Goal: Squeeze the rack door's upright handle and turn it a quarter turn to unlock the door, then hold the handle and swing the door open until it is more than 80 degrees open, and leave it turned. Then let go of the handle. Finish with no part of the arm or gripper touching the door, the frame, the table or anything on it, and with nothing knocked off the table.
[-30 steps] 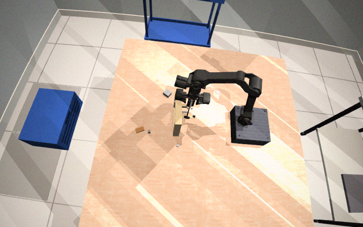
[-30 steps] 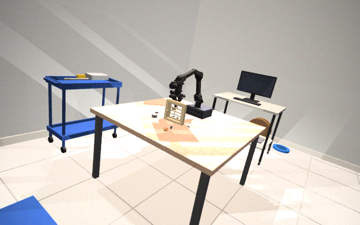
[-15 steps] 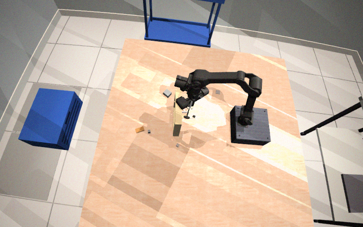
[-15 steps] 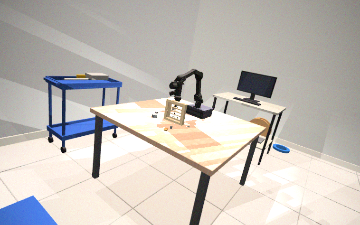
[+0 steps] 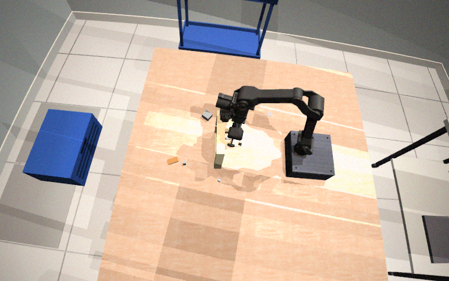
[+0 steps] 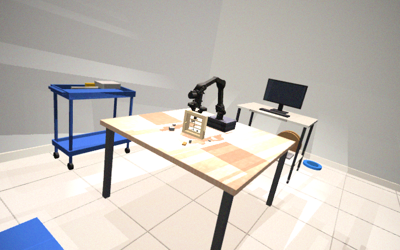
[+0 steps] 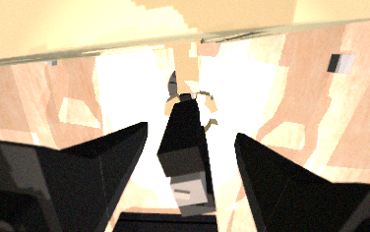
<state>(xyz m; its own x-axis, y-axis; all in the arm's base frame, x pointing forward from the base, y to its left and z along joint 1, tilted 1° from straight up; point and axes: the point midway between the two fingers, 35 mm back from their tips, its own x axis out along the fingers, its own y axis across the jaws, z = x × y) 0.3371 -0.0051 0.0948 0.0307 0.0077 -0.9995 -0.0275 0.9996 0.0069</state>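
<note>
The beige frame (image 5: 218,158) (image 6: 201,134) stands upright on the table (image 5: 211,232) (image 6: 165,147); its top crosses the upper edge of the wrist view. Thin pale bars show inside it in the exterior view, but the door's angle cannot be told. My gripper (image 5: 231,125) (image 6: 197,110) (image 7: 191,133) points down on the robot's side of the frame and is open. A dark upright block (image 7: 181,128), which looks like the handle, stands between the spread fingers in the wrist view, with a gap on each side. Its turn is hard to judge, and the arm partly hides it in the top view.
A grey box (image 5: 207,114) (image 6: 171,128) lies behind the frame. An orange block (image 5: 172,160) (image 6: 184,143) and a small grey cube (image 5: 184,163) (image 6: 190,141) lie beyond it. A small pale cube (image 5: 219,179) (image 6: 209,140) lies near the frame's end. The robot base (image 5: 310,155) stands opposite.
</note>
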